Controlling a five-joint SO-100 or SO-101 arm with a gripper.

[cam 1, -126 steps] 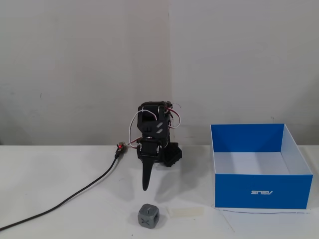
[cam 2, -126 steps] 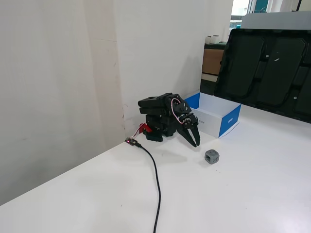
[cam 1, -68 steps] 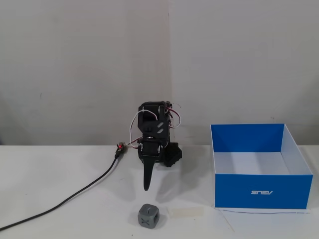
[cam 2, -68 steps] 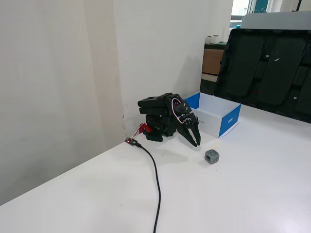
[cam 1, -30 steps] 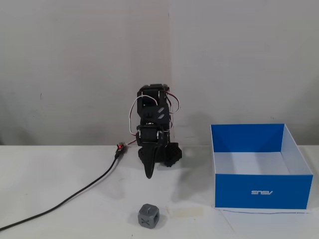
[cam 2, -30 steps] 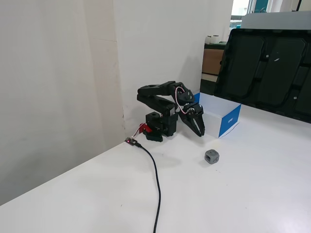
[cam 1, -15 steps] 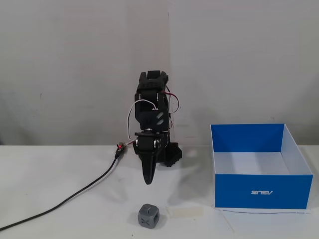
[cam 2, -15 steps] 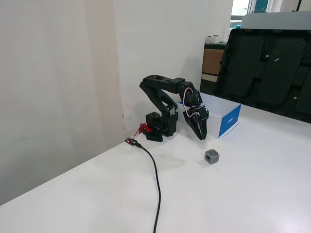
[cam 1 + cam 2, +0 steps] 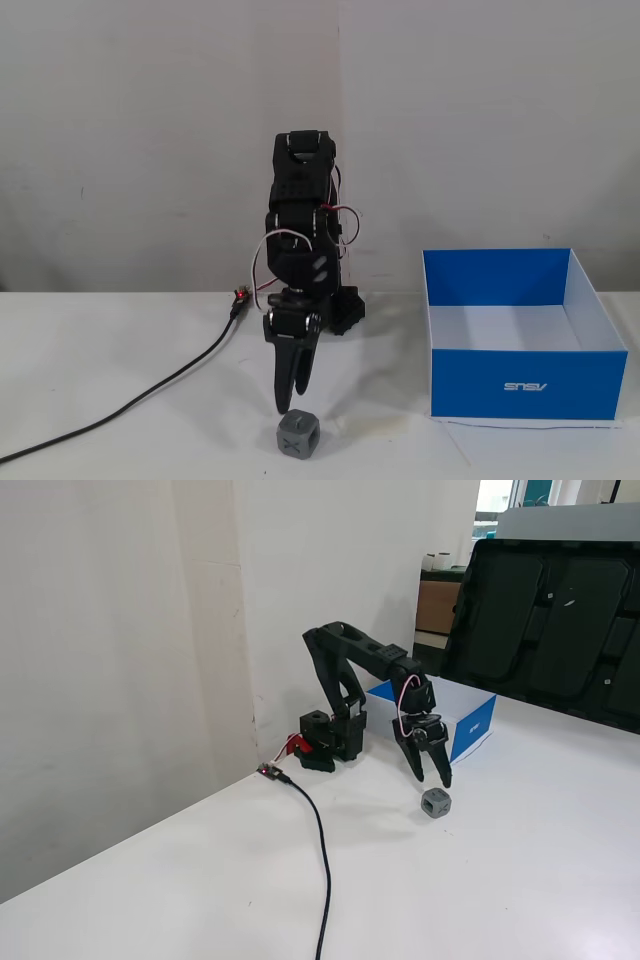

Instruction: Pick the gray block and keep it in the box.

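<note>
Pointing down at the worktop, my tool (image 9: 290, 402) hangs just behind and above the gray block, with its two dark fingers slightly spread and nothing between them; in the other fixed view the tool (image 9: 434, 776) shows the same small gap at the tips, clear of the block.

Largest on the white worktop (image 9: 120, 340) is the blue box (image 9: 525, 385), open at the top with a white inside and a white upside-down logo on its near face. It sits well to the right of my arm (image 9: 300, 240) in the front fixed view. From the side fixed view the box (image 9: 470, 720) lies behind the arm.

A black cable (image 9: 150, 395) runs from the arm's base off to the near left.

Smallest is the gray block (image 9: 298, 435), resting on the worktop near the front edge, well apart from the box and outside it; the side fixed view shows the block (image 9: 436, 803) just below my fingertips.
</note>
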